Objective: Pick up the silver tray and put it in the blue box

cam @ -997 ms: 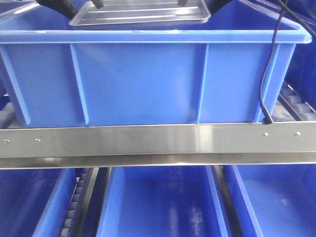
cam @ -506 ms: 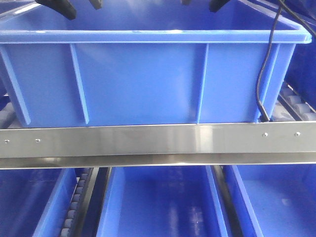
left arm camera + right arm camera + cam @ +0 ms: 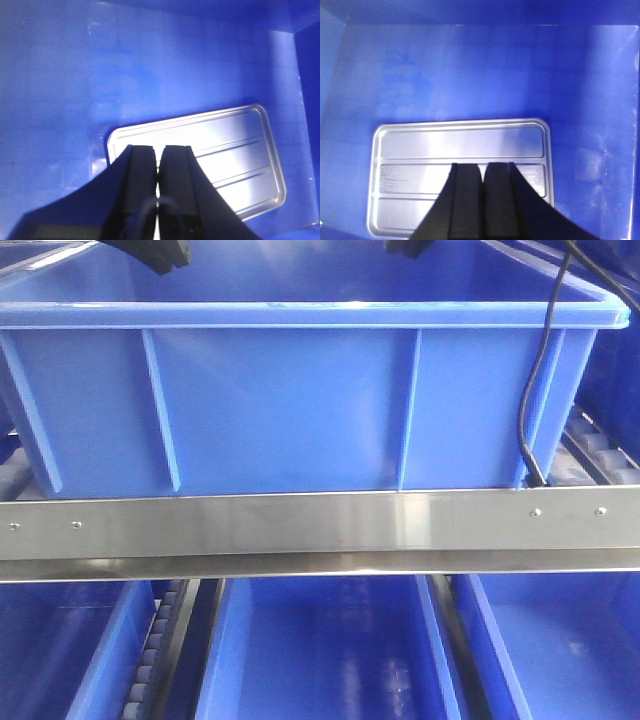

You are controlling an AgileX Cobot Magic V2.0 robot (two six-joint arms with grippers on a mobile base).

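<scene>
The silver tray (image 3: pixel 235 150) (image 3: pixel 460 145) lies flat on the floor of the blue box (image 3: pixel 300 400), ridges up, with nothing gripping it. From the front it is hidden behind the box wall. My left gripper (image 3: pixel 159 150) hangs above the tray's near edge, its jaws shut and holding nothing. Over the tray's middle band my right gripper (image 3: pixel 481 167) is likewise shut and holds nothing. In the front view only the dark tips of the left gripper (image 3: pixel 165 252) and right gripper (image 3: pixel 408 246) show above the box rim.
A black cable (image 3: pixel 535 390) hangs down the box's right front corner. The box stands on a roller rack behind a steel rail (image 3: pixel 320 525). More blue crates (image 3: pixel 330 650) sit on the level below and to the sides.
Two seconds ago both grippers held the tray above the box rim. It has dropped out of the front view into the box, and both grippers have let go and shut.
</scene>
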